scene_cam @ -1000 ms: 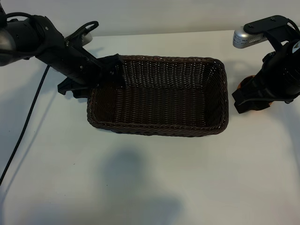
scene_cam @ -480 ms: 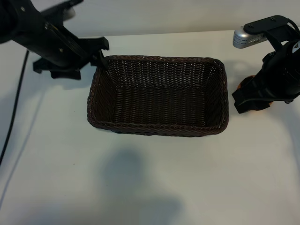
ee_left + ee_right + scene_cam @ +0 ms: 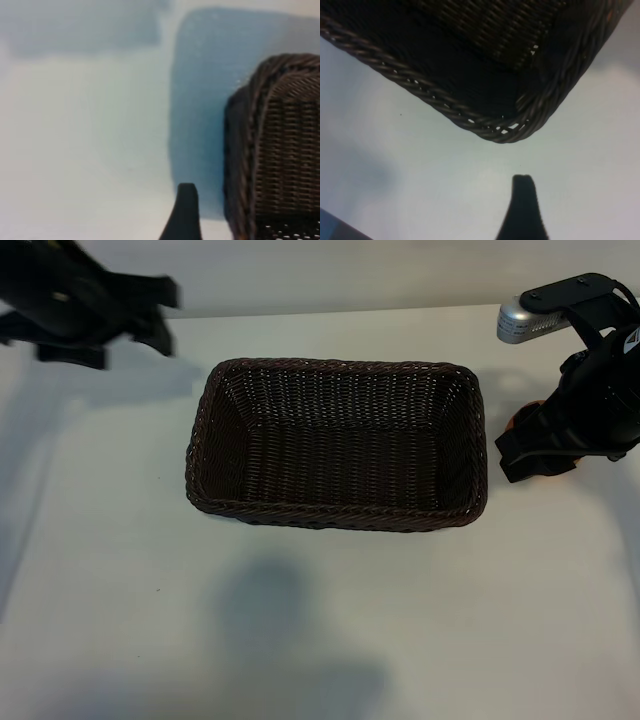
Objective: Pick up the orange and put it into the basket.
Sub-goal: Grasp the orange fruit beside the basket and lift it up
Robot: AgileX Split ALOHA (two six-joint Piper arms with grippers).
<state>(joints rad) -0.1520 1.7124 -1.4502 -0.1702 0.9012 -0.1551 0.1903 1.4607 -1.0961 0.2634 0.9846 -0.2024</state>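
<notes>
Exterior view: white table (image 3: pixel 300 630); dark brown woven wicker basket (image 3: pixel 335 510) mid-table, nothing inside. Right gripper (image 3: pixel 540 455), beside its right end, hides most of small orange fruit (image 3: pixel 517 422); jaws spread, grip unclear. Left gripper (image 3: pixel 100 315), blurred at far-left corner, jaws indiscernible; wrist views omit the orange.

Exterior camera looks steeply down on the white table (image 3: pixel 300 620); both wrist cameras sit close, sharing the dark brown woven wicker basket (image 3: pixel 335 445) corners.

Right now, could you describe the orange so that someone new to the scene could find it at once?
Start at the big dark wicker basket in the middle of the white table. Just beyond its right-hand end sits the right gripper. Peeking from behind it is the orange, the only brightly coloured thing there.
</notes>
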